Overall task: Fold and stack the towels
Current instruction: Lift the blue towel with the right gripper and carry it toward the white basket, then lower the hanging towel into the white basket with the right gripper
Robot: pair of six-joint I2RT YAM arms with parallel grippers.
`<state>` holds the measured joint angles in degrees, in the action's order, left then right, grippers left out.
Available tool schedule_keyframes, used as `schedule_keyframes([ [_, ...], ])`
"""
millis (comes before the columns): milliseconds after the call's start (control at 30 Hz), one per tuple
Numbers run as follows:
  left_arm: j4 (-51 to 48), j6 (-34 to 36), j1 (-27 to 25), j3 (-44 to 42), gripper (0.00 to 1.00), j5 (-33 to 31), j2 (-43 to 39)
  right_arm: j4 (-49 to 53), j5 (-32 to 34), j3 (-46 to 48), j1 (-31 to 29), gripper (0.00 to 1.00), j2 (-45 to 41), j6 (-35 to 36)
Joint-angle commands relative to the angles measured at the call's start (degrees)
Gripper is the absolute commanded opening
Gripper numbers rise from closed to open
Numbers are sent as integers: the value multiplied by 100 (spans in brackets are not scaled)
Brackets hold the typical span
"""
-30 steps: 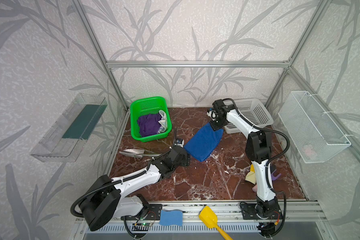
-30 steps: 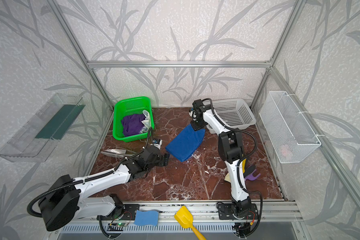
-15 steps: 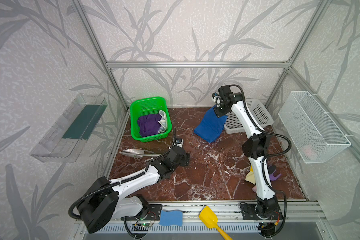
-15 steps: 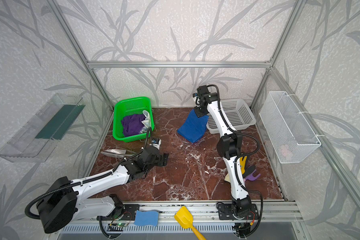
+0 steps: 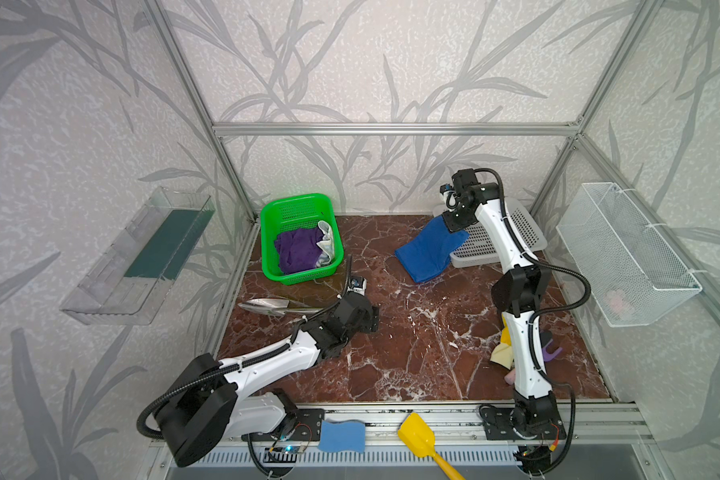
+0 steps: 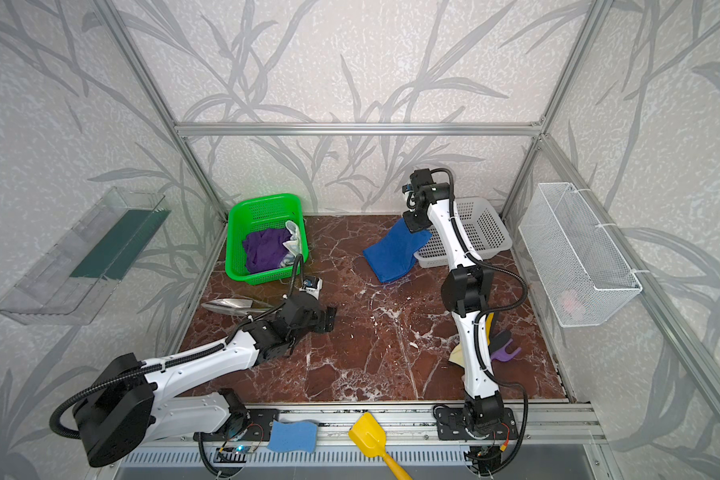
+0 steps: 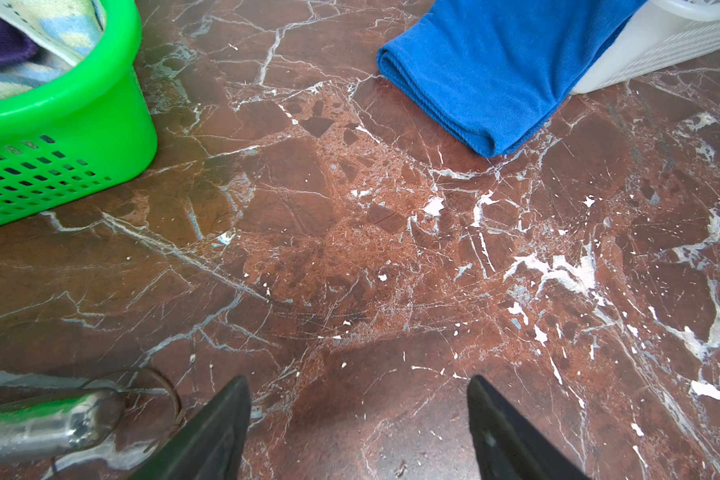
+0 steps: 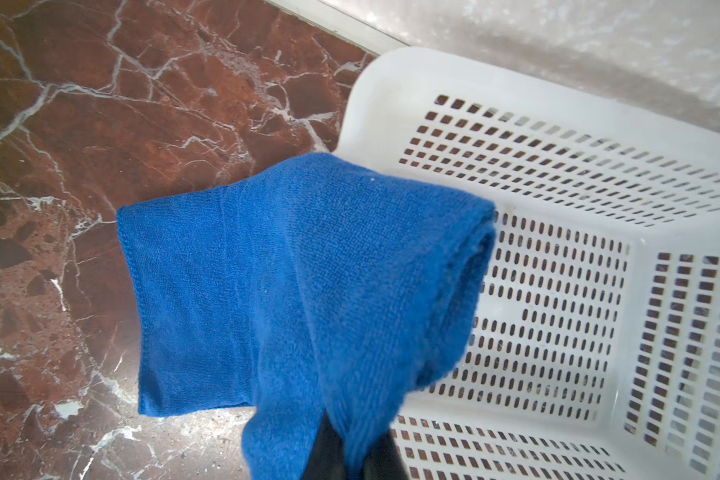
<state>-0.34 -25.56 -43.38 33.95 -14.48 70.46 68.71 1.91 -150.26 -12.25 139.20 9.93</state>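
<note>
The royal blue towel (image 5: 429,249) (image 6: 393,251) hangs folded from my right gripper (image 5: 454,222) (image 8: 352,444), which is shut on its upper edge. It drapes against the near-left corner of the white basket (image 5: 528,232) (image 8: 558,249), and its lower fold (image 7: 487,141) reaches the marble floor. The dark purple towel (image 5: 296,249) and the cream printed towel (image 5: 327,243) lie crumpled in the green basket (image 5: 275,216). My left gripper (image 5: 373,320) (image 7: 358,415) hovers low over bare floor, open and empty.
A metal scoop (image 5: 267,306) lies left of my left gripper. A yellow glove (image 5: 501,353) and a purple piece (image 5: 551,351) sit by the right arm. A blue sponge (image 5: 341,436) and yellow shovel (image 5: 418,436) rest on the front rail. A wire basket (image 5: 624,257) hangs on the right wall.
My right gripper has lifted the blue towel off the floor and carried it back and right to the white basket's edge. The left arm has barely moved.
</note>
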Motion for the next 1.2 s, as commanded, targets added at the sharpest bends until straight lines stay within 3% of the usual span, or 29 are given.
schedule_keyframes([
  [0, 20, -55, 22, -38, 82, -121, -75, -28, -65, -136, 201, 0, -282, 62],
  [533, -76, -41, 23, -23, 82, -212, -111, -414, -174, -153, 872, 0, -104, 146],
  [733, -56, -37, 26, -18, 82, -249, -89, -507, -102, -220, 874, 0, -113, 268],
  [967, -15, -20, 24, -12, 82, -233, -7, -446, -691, -206, 755, 0, -273, 415],
  [1167, 22, 16, 29, 23, 82, -180, 67, -513, -578, -442, 498, 0, -425, 573],
])
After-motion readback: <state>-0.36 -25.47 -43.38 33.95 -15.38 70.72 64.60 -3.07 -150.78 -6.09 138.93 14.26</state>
